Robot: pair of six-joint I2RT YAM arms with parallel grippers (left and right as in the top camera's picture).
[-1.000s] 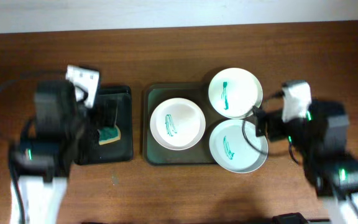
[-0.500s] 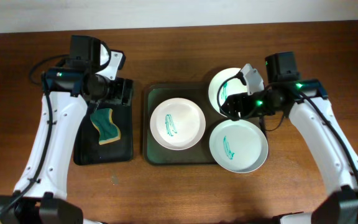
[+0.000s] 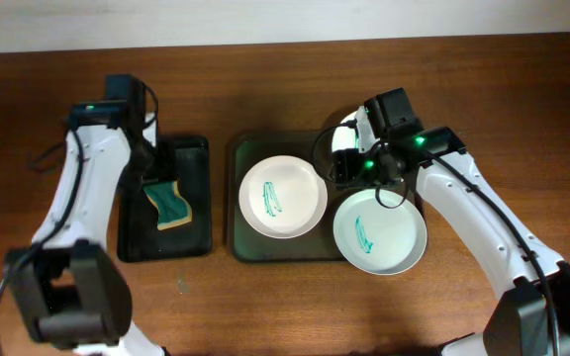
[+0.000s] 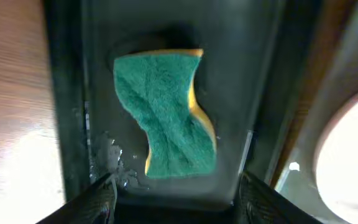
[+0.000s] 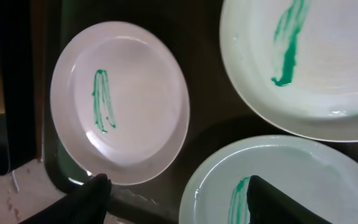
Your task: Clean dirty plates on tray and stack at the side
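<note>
Under me lies a brown wooden table [image 3: 285, 89], its grain running side to side and its far edge meeting a pale strip. Two things sit straight on the wood near the middle. A narrow black tray [image 3: 137, 242] is on my left, and a larger olive-grey tray [image 3: 240, 245] sits just beside it, with a slim band of wood showing between them.

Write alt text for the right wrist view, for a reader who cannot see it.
Three white plates, each with a green smear, lie on a dark tray: one whole at left, one cut off at upper right, one partly visible at the bottom. The right pincer's two dark fingertips show at the bottom edge, spread wide apart.
</note>
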